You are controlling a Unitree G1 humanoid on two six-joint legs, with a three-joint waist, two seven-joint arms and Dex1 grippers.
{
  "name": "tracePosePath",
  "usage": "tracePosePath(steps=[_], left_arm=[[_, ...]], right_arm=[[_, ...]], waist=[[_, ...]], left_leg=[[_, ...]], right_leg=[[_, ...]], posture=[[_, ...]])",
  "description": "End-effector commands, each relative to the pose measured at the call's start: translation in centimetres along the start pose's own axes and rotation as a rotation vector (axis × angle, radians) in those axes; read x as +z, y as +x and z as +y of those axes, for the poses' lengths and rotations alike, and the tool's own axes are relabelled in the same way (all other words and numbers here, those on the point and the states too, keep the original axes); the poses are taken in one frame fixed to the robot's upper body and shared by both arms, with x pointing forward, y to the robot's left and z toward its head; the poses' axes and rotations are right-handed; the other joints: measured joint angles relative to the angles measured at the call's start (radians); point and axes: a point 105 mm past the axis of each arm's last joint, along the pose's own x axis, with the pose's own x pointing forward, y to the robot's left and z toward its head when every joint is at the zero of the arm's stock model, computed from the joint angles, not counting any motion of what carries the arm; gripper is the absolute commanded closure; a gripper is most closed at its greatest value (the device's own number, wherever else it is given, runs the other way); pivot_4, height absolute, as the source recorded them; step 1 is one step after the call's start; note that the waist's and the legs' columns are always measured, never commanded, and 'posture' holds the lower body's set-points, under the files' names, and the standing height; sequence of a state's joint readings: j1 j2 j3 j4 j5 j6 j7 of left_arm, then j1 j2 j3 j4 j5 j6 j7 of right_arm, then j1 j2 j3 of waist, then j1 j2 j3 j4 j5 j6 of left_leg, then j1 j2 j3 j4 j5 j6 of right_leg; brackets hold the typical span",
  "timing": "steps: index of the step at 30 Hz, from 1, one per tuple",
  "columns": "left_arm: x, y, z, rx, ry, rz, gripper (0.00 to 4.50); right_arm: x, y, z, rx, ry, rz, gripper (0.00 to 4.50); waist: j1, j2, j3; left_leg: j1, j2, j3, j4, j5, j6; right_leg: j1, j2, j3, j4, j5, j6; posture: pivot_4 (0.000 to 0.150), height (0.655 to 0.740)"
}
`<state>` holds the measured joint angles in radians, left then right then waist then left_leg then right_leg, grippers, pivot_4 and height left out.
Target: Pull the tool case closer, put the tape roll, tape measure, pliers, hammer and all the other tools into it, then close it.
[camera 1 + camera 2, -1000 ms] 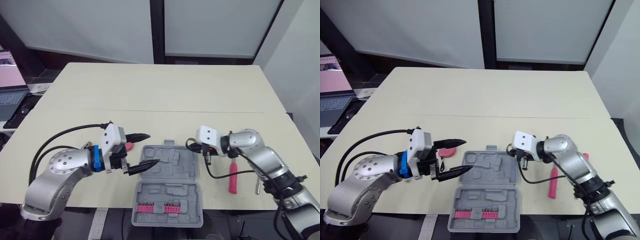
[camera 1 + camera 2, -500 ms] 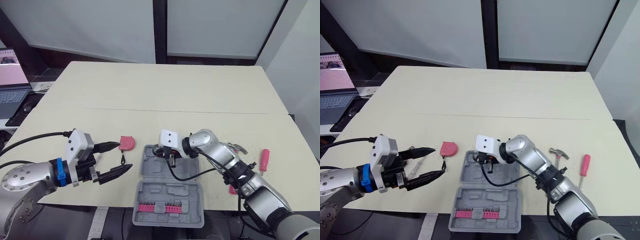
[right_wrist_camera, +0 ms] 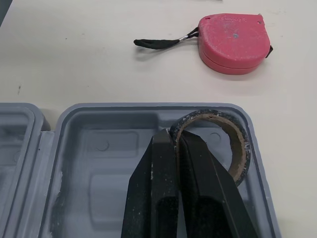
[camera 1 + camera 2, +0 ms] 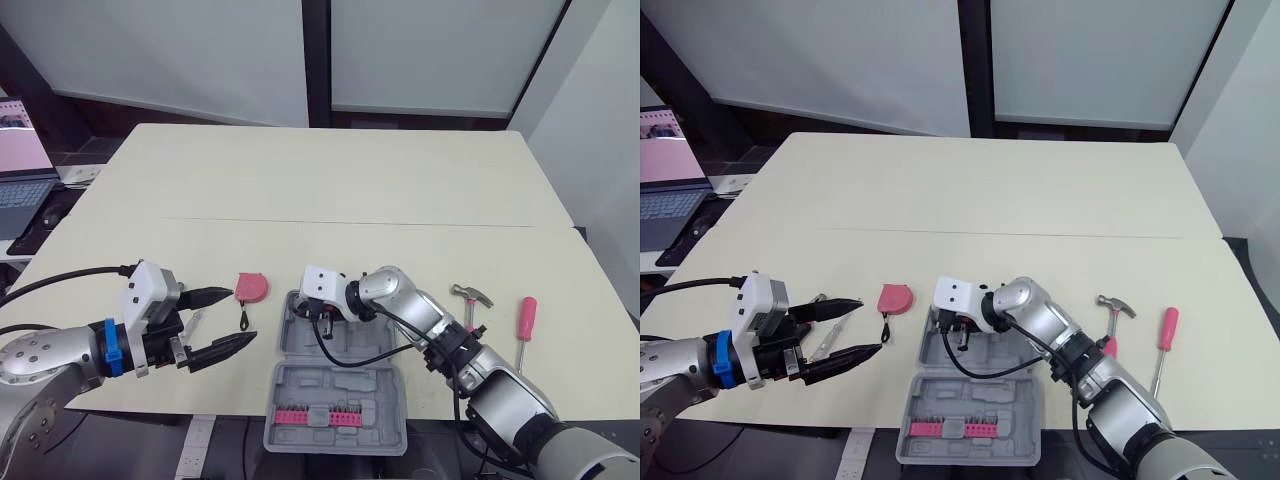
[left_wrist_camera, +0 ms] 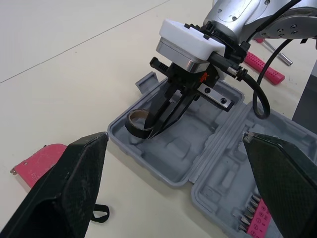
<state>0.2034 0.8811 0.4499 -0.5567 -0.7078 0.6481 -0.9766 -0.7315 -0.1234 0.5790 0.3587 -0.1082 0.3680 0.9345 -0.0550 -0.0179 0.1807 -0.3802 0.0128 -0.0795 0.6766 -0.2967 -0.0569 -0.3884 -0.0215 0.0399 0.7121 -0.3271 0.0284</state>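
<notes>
Pale cream table (image 4: 330, 190) stretches away to a wall of grey blinds, with a laptop (image 4: 20, 180) on a side surface at the far left. At the table's near edge the grey tool case (image 4: 335, 390) lies open, its two halves flat. A pink strip of bits (image 4: 318, 417) sits in the near half.

The right gripper (image 3: 174, 135) reaches into the far half's far-left corner. Its black fingers are clenched on the wall of the tape roll (image 3: 210, 117), one finger inside the ring and one outside. The roll is inside that corner recess, close against the case's rim.

Just left of the case, on the bare table, lies the pink tape measure (image 4: 251, 288), its black strap (image 4: 243, 318) trailing toward the near side. The left gripper (image 4: 871, 324) hovers beside it with its fingers spread wide and nothing between them, the tips pointing right toward the case.

To the right of the case, well apart from it, lie the hammer (image 4: 468, 298) and, farther right, a pink-handled screwdriver (image 4: 524, 315). Both are on the table, outside the case.
</notes>
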Motion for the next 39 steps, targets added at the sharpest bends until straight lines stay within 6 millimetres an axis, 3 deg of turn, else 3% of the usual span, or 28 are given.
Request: tracePosePath(steps=[1, 13, 15, 21, 31, 39], left_arm=[[0.9, -0.6, 0.0, 0.005, 0.046, -0.004, 0.00], [0.6, -0.7, 0.0, 0.013, 0.046, 0.010, 0.00], [0.5, -0.7, 0.0, 0.015, 0.047, 0.012, 0.00], [0.5, -0.7, 0.1, 0.017, 0.049, 0.015, 0.00], [0.5, -0.5, 0.4, 0.014, 0.059, 0.017, 0.00], [0.6, -0.2, 0.3, 0.003, 0.066, 0.017, 0.00]], right_arm=[[1.1, 0.4, -0.1, -0.009, -0.047, -0.025, 4.49], [0.3, 1.1, -0.1, -0.005, -0.058, 0.003, 4.49], [0.3, 1.2, -0.1, -0.006, -0.061, 0.000, 3.92], [1.1, 1.1, 0.0, 0.003, -0.081, -0.039, 2.76], [2.7, -0.2, -0.7, -0.050, -0.066, -0.150, 2.76], [-1.4, 1.4, -0.3, -0.077, -0.025, -0.059, 2.76]], waist=[[-0.001, 0.000, 0.000], [-0.002, 0.000, 0.000], [-0.002, 0.000, 0.000], [-0.002, 0.000, 0.000], [-0.002, 0.000, 0.000], [-0.002, 0.000, 0.000]], left_leg=[[0.000, 0.000, 0.000, 0.000, 0.000, 0.000], [0.000, 0.000, 0.000, 0.000, 0.000, 0.000], [0.000, 0.000, 0.000, 0.000, 0.000, 0.000], [0.000, 0.000, 0.000, 0.000, 0.000, 0.000], [0.000, 0.000, 0.000, -0.001, 0.000, 0.000], [0.000, 0.000, 0.000, -0.001, 0.000, 0.000]], right_leg=[[0.000, 0.000, 0.000, 0.000, 0.000, 0.000], [0.000, 0.000, 0.000, 0.000, 0.000, 0.000], [0.000, 0.000, 0.000, 0.000, 0.000, 0.000], [0.000, 0.000, 0.000, 0.000, 0.000, 0.000], [0.000, 0.000, 0.000, 0.000, 0.000, 0.000], [0.000, 0.000, 0.000, 0.000, 0.000, 0.000]], posture=[[0.150, 0.7400], [0.150, 0.7400], [0.150, 0.7400], [0.150, 0.7400], [0.150, 0.7400], [0.150, 0.7400]])
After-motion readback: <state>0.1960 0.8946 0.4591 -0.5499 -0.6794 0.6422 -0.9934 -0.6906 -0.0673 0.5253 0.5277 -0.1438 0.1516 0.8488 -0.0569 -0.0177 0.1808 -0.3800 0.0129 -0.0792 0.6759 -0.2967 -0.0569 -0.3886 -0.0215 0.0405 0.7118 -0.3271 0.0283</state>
